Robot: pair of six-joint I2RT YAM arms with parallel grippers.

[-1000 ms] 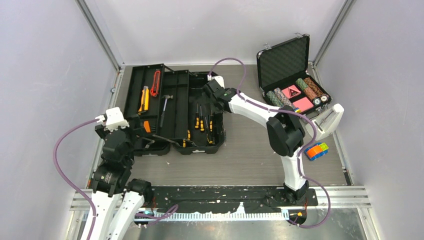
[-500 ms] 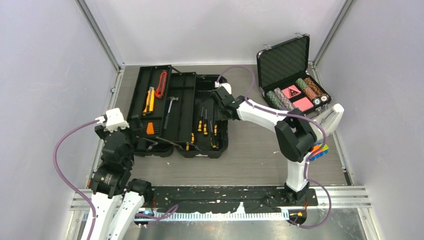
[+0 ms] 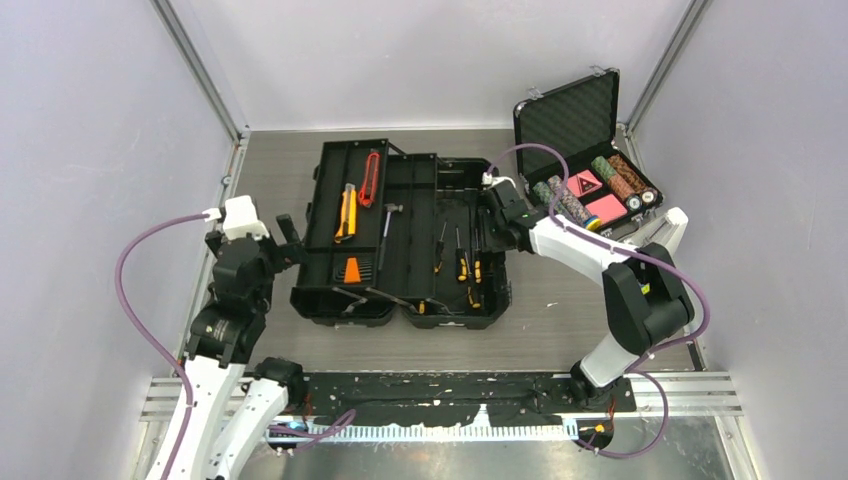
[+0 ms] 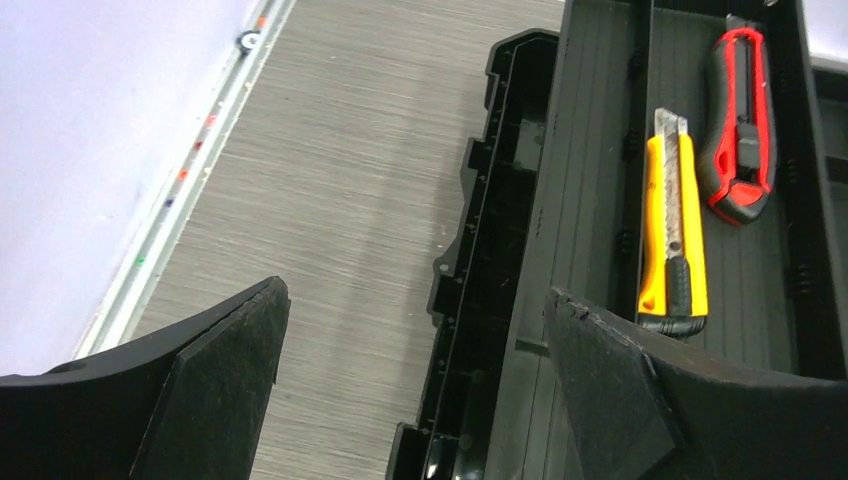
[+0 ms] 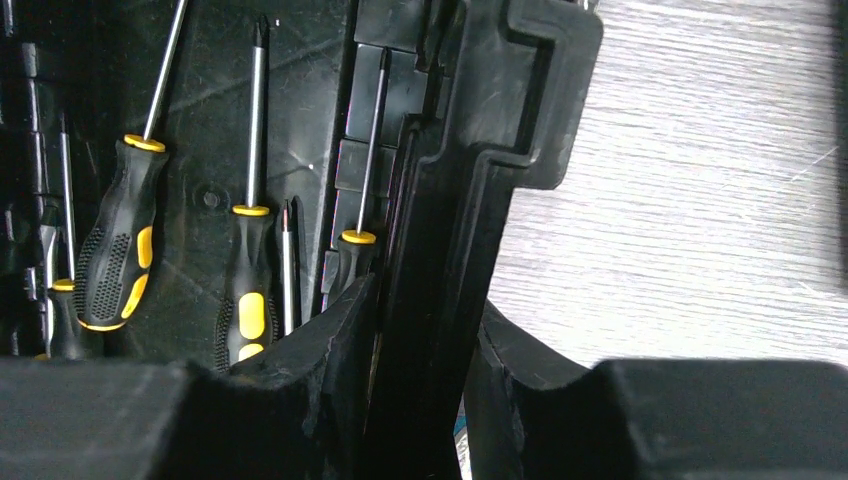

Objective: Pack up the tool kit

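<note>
Toolbox (image 3: 412, 250) has slid rightward, right hand (image 5: 425, 330) gripping its wall.

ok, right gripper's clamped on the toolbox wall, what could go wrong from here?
The right gripper pinches only a thin side wall of the toolbox; pulling could twist it loose.
A screwdriver lies right beside the inner finger and could get jammed.
The poker chip case sits close beside that arm; a swing might hit it.

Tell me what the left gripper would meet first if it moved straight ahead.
Probably the left side wall of the black toolbox, just ahead of the open left gripper and roughly between its fingers, though depth is unclear.
</note>
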